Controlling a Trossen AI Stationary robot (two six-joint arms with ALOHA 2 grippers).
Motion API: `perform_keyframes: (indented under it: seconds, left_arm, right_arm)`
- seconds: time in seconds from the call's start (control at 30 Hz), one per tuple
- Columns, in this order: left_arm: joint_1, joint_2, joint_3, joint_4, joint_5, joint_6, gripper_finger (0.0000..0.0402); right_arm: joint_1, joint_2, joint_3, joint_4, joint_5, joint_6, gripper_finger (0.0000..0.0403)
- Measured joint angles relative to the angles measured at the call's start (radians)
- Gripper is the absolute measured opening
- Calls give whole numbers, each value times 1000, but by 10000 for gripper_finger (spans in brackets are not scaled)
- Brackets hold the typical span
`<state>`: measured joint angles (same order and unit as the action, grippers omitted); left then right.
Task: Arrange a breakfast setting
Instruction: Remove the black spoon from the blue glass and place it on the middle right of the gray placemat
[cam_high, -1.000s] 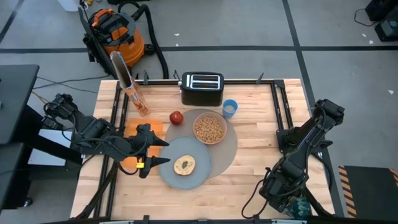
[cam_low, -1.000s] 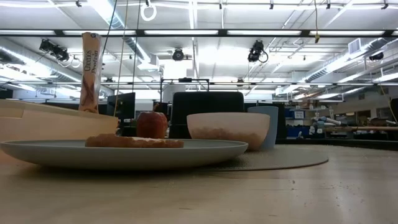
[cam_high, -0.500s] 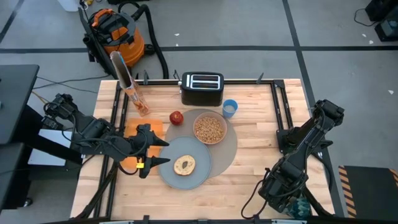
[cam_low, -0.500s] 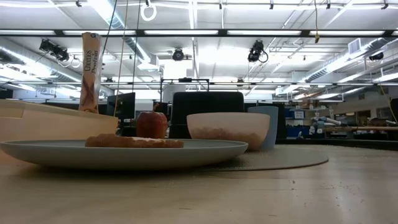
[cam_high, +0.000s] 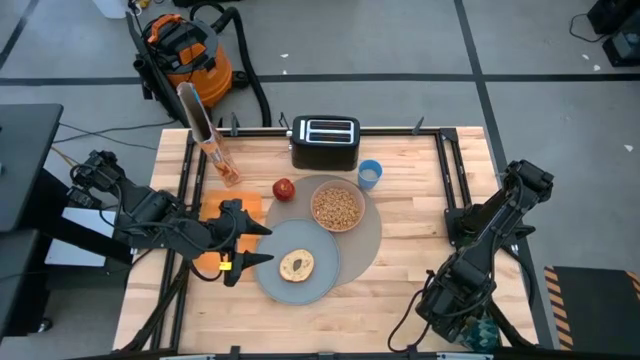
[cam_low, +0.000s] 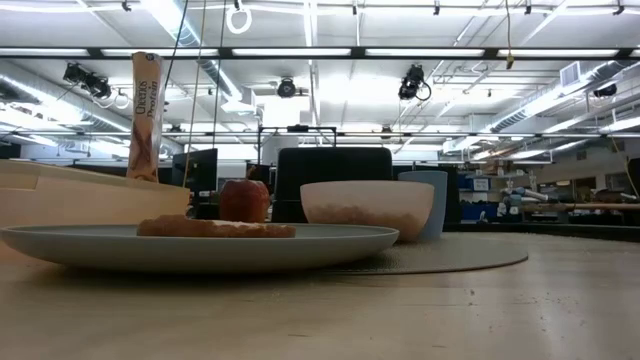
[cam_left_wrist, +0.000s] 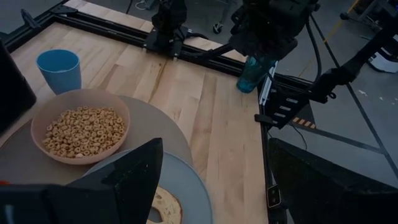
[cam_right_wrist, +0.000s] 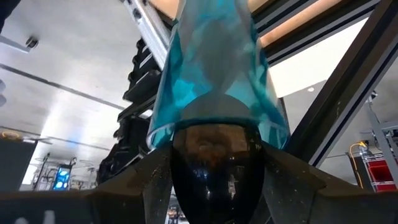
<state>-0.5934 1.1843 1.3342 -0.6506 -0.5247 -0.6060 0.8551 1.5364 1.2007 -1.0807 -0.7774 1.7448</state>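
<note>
Noting the round toasted bread (cam_high: 296, 265) lying flat in the middle of the grey-blue plate (cam_high: 275, 282), itself overlapping the near left edge of the large round grey placemat (cam_high: 366, 246). Seeing the pale pink bowl (cam_left_wrist: 81, 158), filled with cereal, sitting farther back on the mat, the red apple (cam_high: 284, 188) at its back left edge and the small blue cup (cam_high: 369, 174) just beyond it. Spotting the orange square napkin (cam_high: 248, 206) left of the plate, partly under the left claw (cam_high: 258, 245), hovering there with fingers apart. Keeping the left arm still, avoiding nudging the plate. Finding no spoon. Closing the right claw on the teal glass at the desk's (cam_high: 410, 200) near right corner.
</note>
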Motion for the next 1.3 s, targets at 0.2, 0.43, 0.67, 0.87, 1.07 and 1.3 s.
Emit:
perform_keyframes:
  seconds: [0.2, 0.43, 0.67, 0.87, 1.07, 1.3]
  left_arm:
    - [0, 0, 0, 0, 0, 6, 298]
    - [0, 0, 0, 0, 0, 10, 298]
    - [0, 0, 0, 0, 0, 12, 298]
    - [0, 0, 0, 0, 0, 16, 298]
    - [0, 0, 0, 0, 0, 16, 298]
    - [0, 2, 0, 8, -1, 26, 298]
  right_arm:
    - [0, -2, 37, -4, -24, 6, 215]
    - [0, -7, 114, -95, -36, 6, 214]
    - [0, -19, 227, -207, -28, 10, 214]
    - [0, -19, 340, -289, -27, 30, 214]
    - [-1, -19, 462, -367, 12, 43, 214]
    - [-24, -21, 613, -494, 40, 60, 215]
